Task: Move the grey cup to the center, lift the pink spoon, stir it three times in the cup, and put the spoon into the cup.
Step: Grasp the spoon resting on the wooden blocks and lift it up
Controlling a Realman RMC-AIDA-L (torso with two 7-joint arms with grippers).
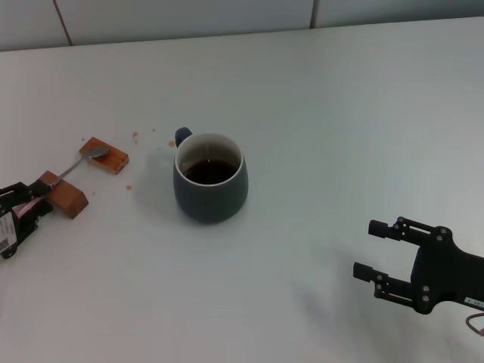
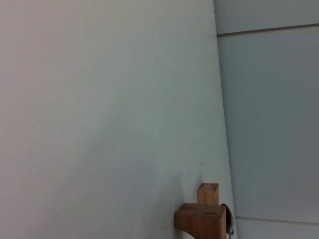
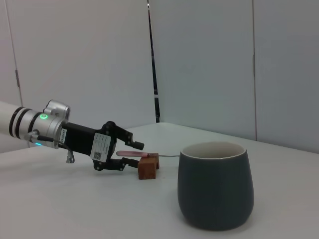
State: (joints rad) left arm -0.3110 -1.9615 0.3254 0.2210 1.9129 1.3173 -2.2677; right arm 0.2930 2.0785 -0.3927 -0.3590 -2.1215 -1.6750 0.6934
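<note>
The grey cup (image 1: 210, 181) stands near the table's middle with dark liquid inside and its handle toward the far left. It also shows in the right wrist view (image 3: 215, 186). The pink spoon (image 1: 76, 164) lies across two wooden blocks at the left, its silver bowl on the far block. My left gripper (image 1: 34, 203) is at the left edge. It is open, with one finger on either side of the pink handle (image 3: 124, 153). My right gripper (image 1: 364, 249) hovers open and empty at the lower right, well away from the cup.
The near wooden block (image 1: 66, 197) and the far wooden block (image 1: 106, 156) hold up the spoon; both show in the left wrist view (image 2: 202, 221). Small brown crumbs (image 1: 135, 136) lie near the cup's handle. The white table (image 1: 340, 113) meets a wall at the back.
</note>
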